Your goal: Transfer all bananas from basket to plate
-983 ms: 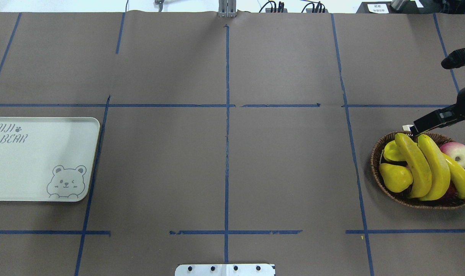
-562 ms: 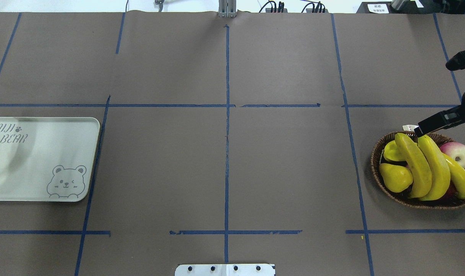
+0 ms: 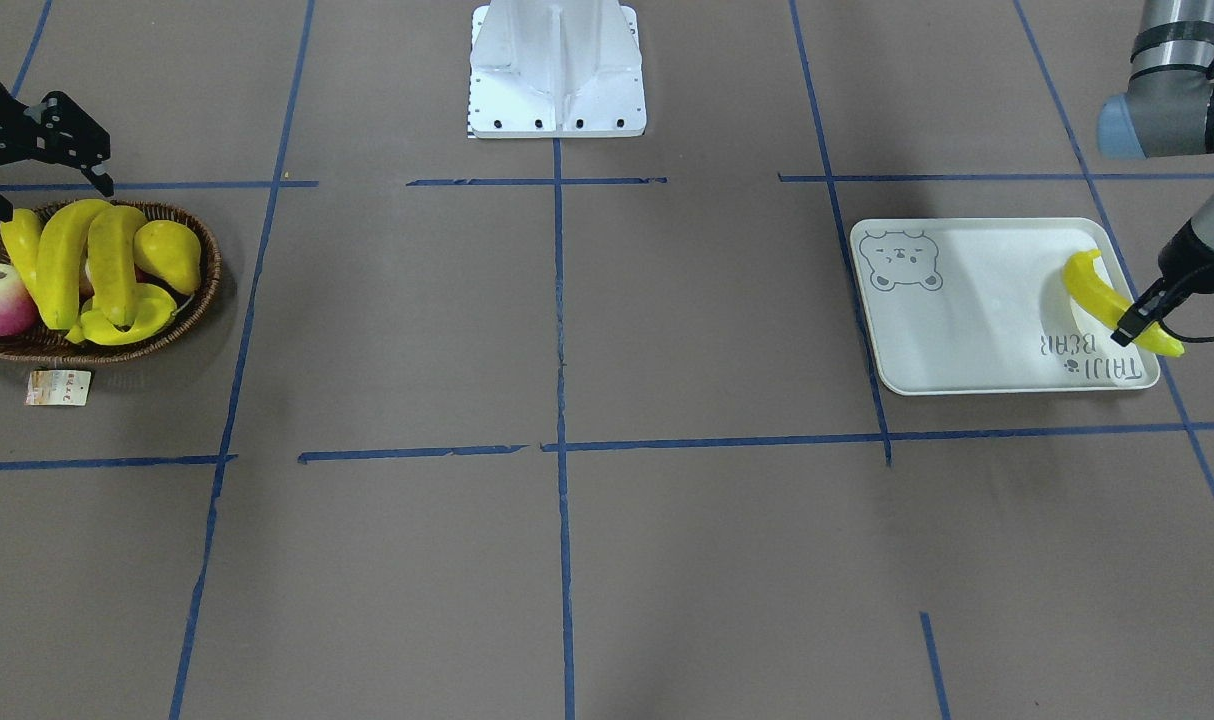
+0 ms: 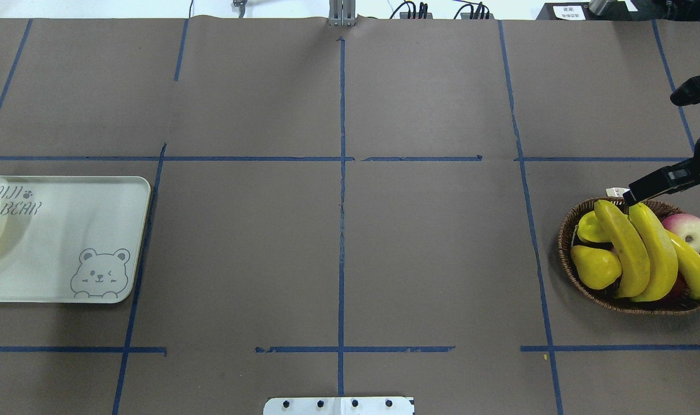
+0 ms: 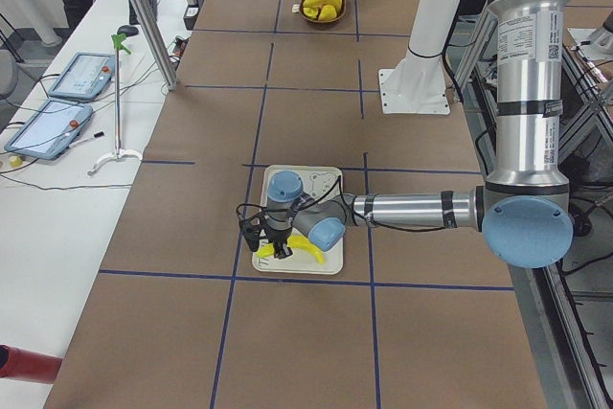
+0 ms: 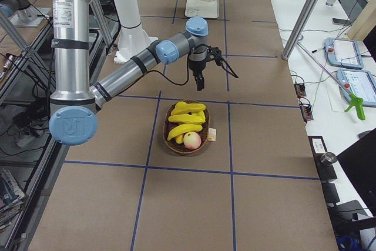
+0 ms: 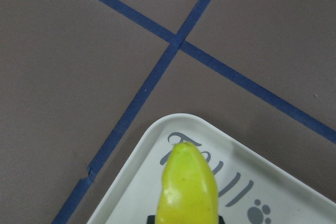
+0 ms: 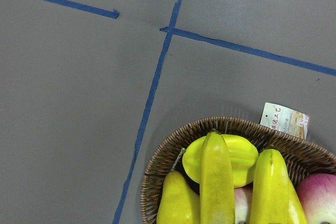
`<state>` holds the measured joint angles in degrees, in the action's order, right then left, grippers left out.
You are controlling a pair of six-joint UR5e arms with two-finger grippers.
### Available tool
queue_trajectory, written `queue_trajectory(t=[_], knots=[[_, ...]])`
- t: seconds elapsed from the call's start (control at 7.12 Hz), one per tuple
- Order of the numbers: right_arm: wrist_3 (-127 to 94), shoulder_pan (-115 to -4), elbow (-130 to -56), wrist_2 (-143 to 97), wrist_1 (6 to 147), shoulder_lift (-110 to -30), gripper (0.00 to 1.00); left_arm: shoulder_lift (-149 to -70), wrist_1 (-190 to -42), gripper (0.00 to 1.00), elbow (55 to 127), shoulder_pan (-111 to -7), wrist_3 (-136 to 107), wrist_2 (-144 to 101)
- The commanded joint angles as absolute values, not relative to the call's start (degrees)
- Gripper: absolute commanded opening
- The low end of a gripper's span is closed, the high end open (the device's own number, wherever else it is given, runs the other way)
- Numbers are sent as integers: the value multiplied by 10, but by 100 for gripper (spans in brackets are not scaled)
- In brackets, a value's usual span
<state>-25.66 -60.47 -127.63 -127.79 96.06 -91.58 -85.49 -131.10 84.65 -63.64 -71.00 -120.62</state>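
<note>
My left gripper (image 3: pixel 1132 328) is shut on one yellow banana (image 3: pixel 1095 288), held low over the lettered end of the white bear plate (image 3: pixel 967 320); whether the banana touches the plate I cannot tell. The left wrist view shows that banana's tip (image 7: pixel 188 182) above the plate's corner (image 7: pixel 136 192). Three more bananas (image 4: pixel 629 248) lie side by side in the brown wicker basket (image 4: pixel 564 242) at the right. Above the basket's far rim hangs my right gripper (image 3: pixel 52 195), open, holding nothing and clear of the fruit.
The basket also holds a yellow pear (image 4: pixel 595 266), a starfruit (image 4: pixel 591 227) and a red-white apple (image 4: pixel 689 229). Its paper tag (image 3: pixel 57 387) lies on the table beside it. Blue tape lines cross the brown table. The robot's base plate (image 4: pixel 338 406) sits at the near edge.
The banana in my left gripper has come a little further in over the plate. My right gripper drifted slightly rightward at the basket's rim, then stayed still.
</note>
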Motion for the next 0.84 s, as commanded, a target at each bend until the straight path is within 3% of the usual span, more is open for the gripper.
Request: queue_trajectory(t=[0.0,0.28,0.7], knots=[[-258,-605,-1277,-1278,961,-916,100,-856,-1315,100,845,-636,-707,-1207],[-260,-605,-1278,-1278,960,-916,100,-856,-1316,100,863,-637,-705,-1214],[-302,-605,-1302,-1267,934,-962,100,-855,-1306,100,988,-615,-706,-1247]])
